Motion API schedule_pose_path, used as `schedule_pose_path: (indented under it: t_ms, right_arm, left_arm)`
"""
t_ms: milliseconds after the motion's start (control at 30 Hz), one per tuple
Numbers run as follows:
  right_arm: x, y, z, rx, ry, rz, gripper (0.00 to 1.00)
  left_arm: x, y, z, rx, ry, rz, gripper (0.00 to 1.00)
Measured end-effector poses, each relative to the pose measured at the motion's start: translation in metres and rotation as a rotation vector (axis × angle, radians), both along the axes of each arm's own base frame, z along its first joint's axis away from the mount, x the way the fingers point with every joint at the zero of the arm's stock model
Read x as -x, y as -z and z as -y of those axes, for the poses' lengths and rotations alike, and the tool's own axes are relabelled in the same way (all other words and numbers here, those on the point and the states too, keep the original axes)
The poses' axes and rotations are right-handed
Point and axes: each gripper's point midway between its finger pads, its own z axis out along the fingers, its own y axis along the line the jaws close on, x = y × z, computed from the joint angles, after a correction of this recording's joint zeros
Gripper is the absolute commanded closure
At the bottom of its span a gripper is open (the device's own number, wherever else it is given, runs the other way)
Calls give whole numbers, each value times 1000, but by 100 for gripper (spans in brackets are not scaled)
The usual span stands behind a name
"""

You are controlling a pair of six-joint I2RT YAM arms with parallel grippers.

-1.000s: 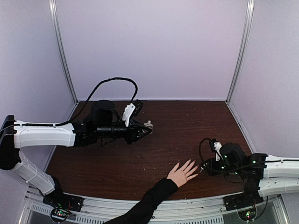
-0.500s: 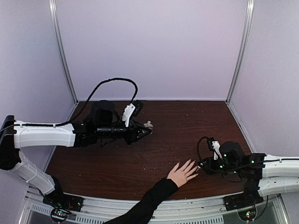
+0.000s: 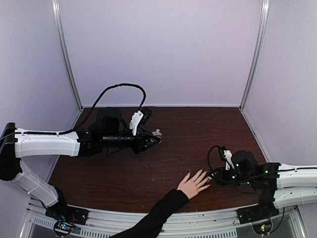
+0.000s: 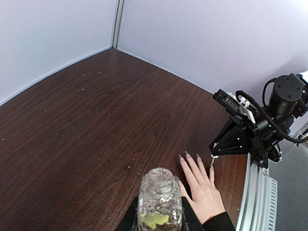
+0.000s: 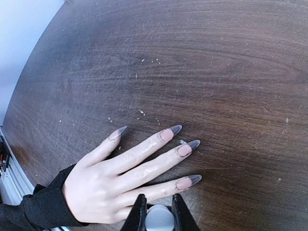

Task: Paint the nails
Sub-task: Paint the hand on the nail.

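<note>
Looks early to mid; nails (image 5: 184,150) on hand (image 3: 194,183) flat on table (image 3: 198,134) near front-right, tips dark, coat state unclear; right gripper (image 5: 158,208) clamped on brush cap (image 5: 159,219) just beside nearest finger; left gripper (image 4: 160,219) clamped on open bottle (image 4: 160,190), well apart.

The top camera is looking down from high behind the hand (image 3: 193,184), taking in the whole table (image 3: 188,129). The left wrist camera is facing the hand from well across; the right one is hanging close above it. All three are sharing it.
</note>
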Motion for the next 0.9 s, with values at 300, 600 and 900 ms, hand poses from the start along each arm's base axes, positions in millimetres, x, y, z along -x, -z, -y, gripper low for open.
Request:
schedule_pose_path:
  t_ms: [300, 600, 900]
  right_arm:
    - [1, 0, 1, 1, 2, -3, 100]
    - [3, 3, 4, 12, 4, -15, 100]
    - [3, 4, 4, 14, 5, -18, 100]
  left_arm:
    - [0, 0, 0, 0, 0, 0, 100]
    - [0, 0, 0, 0, 0, 0, 100]
    - [0, 0, 0, 0, 0, 0, 100]
